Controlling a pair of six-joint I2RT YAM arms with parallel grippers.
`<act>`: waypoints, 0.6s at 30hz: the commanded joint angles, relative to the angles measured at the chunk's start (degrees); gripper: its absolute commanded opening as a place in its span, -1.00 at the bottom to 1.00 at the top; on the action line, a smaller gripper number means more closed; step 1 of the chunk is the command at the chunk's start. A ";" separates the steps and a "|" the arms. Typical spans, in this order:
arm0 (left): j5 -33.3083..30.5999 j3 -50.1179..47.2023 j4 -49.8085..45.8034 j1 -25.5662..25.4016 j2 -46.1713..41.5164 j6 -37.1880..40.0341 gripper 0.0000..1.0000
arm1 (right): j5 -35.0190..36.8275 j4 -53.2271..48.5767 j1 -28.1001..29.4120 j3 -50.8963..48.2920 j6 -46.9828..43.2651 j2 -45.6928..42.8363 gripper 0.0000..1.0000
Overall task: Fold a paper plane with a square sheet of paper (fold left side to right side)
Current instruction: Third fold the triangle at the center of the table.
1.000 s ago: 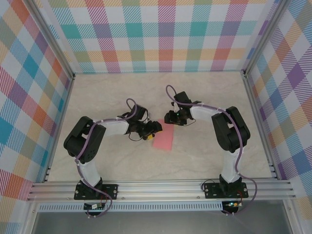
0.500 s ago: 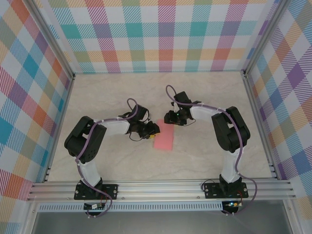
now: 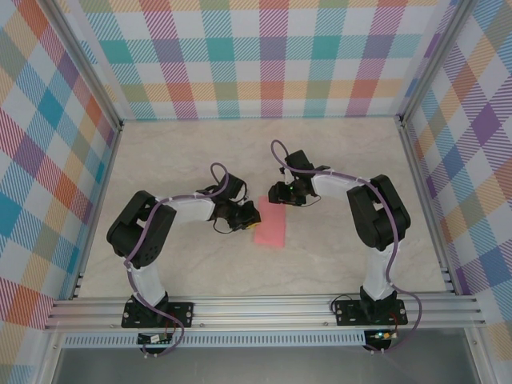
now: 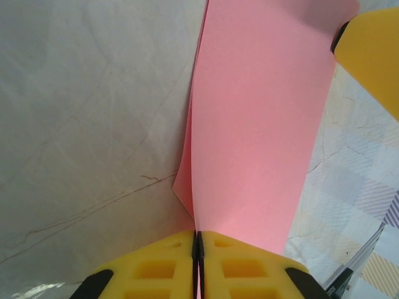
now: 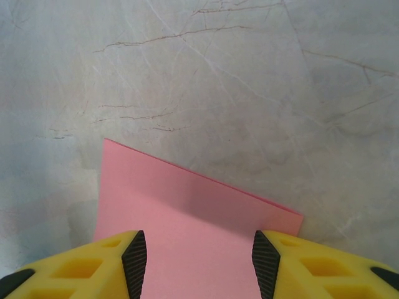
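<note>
- near edge, top view: silver alu rail (image 3: 264, 308) w/ both black arm bases (image 3: 156, 312) bolted on.
- left gripper (image 3: 250, 214): at the left edge of a thin pink-red folded paper sheet (image 3: 272, 228). yellow foam fingers (image 4: 162, 265) pressed together, pinching that edge.
- left wrist view, just past the pinch: two layers of the sheet (image 4: 262, 124) parting slightly, lower one peeking out on the left.
- sheet: long rectangle lying on the pale marble-look tabletop (image 3: 200, 272), mid-table, between the two grippers, near end angled a little to the left.
- right gripper (image 3: 278, 194): over the far end of the sheet. yellow fingers (image 5: 118, 265) spread wide, nothing clamped, pink paper (image 5: 187, 205) lying flat between them. can't tell if tips touch it.
- far & sides: pastel plaid cloth walls (image 3: 264, 56).
</note>
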 commanded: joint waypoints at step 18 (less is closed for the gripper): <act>-2.17 1.34 -2.15 -2.36 -2.44 -3.67 -0.93 | 12.32 7.55 9.37 -28.58 -14.43 -38.19 0.84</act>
